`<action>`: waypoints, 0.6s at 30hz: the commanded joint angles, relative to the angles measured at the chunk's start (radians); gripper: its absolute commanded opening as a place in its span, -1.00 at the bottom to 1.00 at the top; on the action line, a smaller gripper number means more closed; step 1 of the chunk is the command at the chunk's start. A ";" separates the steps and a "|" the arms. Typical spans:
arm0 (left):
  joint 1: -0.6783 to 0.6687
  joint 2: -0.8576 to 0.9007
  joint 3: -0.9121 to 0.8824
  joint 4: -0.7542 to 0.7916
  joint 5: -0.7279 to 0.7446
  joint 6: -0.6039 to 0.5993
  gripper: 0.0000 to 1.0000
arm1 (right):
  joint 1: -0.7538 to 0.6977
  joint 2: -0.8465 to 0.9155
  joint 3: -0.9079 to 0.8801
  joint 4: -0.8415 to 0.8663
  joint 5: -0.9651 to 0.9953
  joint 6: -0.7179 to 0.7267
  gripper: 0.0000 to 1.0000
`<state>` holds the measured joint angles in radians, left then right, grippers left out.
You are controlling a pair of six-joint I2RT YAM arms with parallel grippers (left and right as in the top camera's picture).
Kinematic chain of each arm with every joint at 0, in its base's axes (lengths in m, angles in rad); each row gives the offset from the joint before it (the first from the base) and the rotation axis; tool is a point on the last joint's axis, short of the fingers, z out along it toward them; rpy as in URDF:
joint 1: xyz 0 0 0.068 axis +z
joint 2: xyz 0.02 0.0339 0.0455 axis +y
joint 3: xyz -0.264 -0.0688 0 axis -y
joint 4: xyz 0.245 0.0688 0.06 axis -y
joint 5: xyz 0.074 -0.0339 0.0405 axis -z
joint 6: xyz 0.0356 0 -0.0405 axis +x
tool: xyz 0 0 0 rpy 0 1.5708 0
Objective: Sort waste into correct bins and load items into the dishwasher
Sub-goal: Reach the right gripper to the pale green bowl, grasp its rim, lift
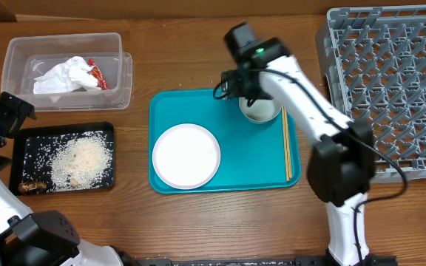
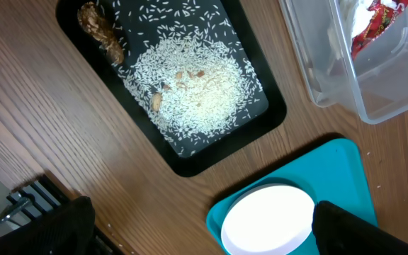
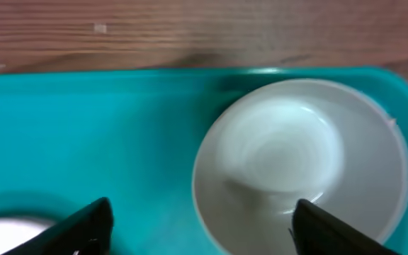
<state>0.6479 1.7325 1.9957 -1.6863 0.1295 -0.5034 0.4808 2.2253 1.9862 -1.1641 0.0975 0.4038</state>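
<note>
A pale bowl (image 1: 263, 112) stands at the back right of the teal tray (image 1: 228, 103), with a white plate (image 1: 186, 155) in front and wooden chopsticks (image 1: 287, 148) along the right side. My right gripper (image 3: 204, 230) is open and empty, its fingers straddling the left rim of the bowl (image 3: 296, 163). My left gripper (image 2: 204, 234) is open and empty, high above the table at the left edge of the black tray. The clear tub (image 1: 65, 52) holds a napkin (image 1: 61, 74) and a red wrapper (image 1: 96, 75). The black tray (image 1: 21, 144) holds rice (image 1: 87, 159) and brown scraps (image 1: 32, 187).
The grey dish rack (image 1: 390, 89) stands at the right, reaching the table's right edge. The left arm's base (image 1: 43, 233) is at the front left, the right arm's base (image 1: 342, 177) just right of the teal tray.
</note>
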 commanded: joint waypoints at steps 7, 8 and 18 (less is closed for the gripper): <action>-0.009 -0.003 -0.005 0.000 -0.007 -0.017 1.00 | 0.005 0.090 -0.011 0.028 0.081 0.129 -0.12; -0.009 -0.003 -0.005 0.000 -0.007 -0.017 1.00 | 0.007 0.090 -0.010 0.030 0.081 0.129 -0.23; -0.009 -0.003 -0.005 0.000 -0.007 -0.017 1.00 | 0.009 0.087 -0.004 0.024 0.031 0.128 -0.92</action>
<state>0.6479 1.7325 1.9957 -1.6863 0.1287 -0.5034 0.4862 2.3211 1.9759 -1.1389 0.1558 0.5240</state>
